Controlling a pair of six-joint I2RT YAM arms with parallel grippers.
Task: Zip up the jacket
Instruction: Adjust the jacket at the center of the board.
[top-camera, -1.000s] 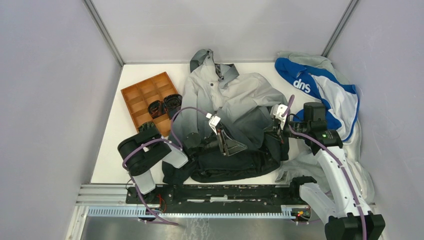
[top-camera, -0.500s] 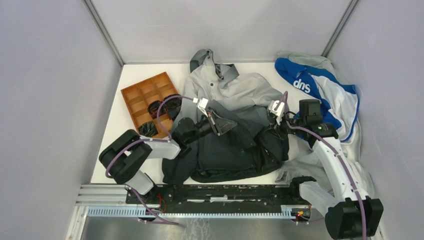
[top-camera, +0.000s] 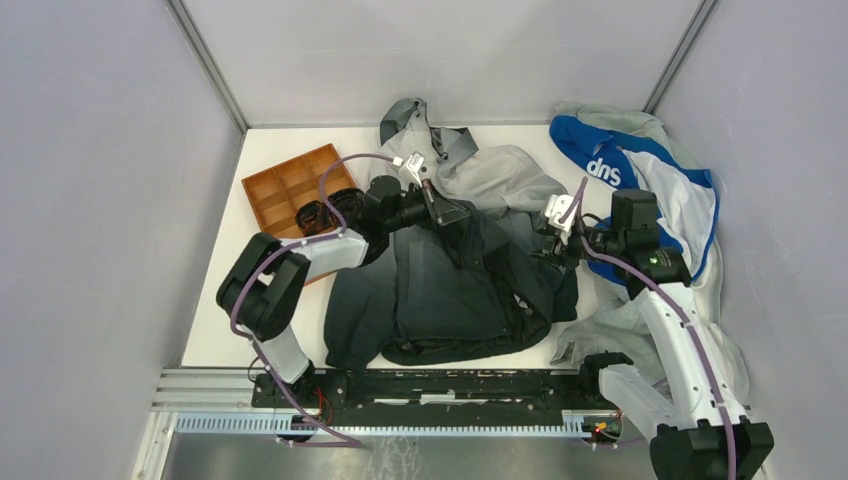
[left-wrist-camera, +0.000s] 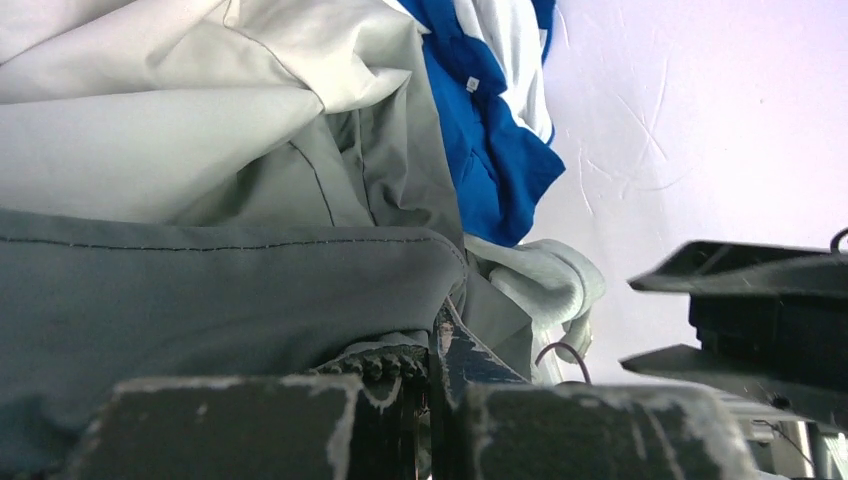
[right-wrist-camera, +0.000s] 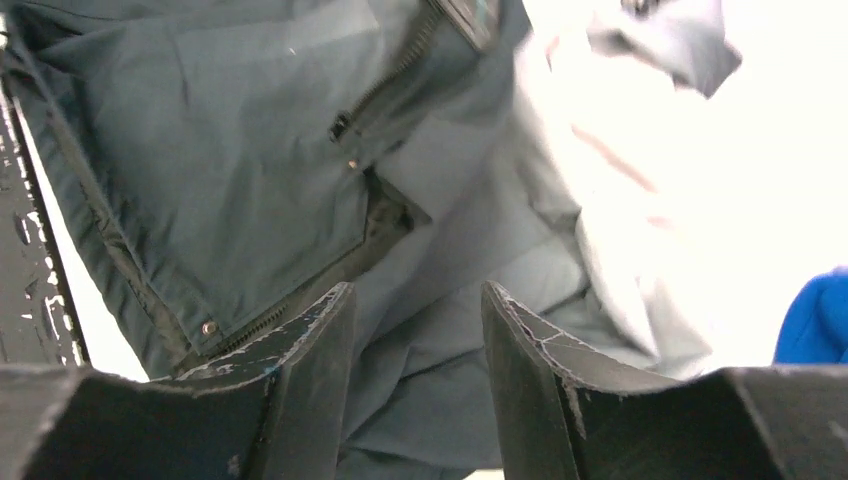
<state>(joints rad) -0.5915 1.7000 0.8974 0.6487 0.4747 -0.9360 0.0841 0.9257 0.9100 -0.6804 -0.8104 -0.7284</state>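
Left gripper (left-wrist-camera: 430, 400) pinching the zipper edge (left-wrist-camera: 375, 362) of the jacket (top-camera: 440, 290), I'd pull steadily once my spread right gripper (right-wrist-camera: 415, 300) clamps lower down.

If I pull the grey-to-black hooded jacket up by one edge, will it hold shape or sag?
Probably floppy: the grey-to-black hooded jacket lies in deep folds, so it should sag and drag. Its smooth shell looks slippery; the thin pinch by the left fingers might slide.

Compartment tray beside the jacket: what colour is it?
Orange-brown tray, clearest in the top external view.
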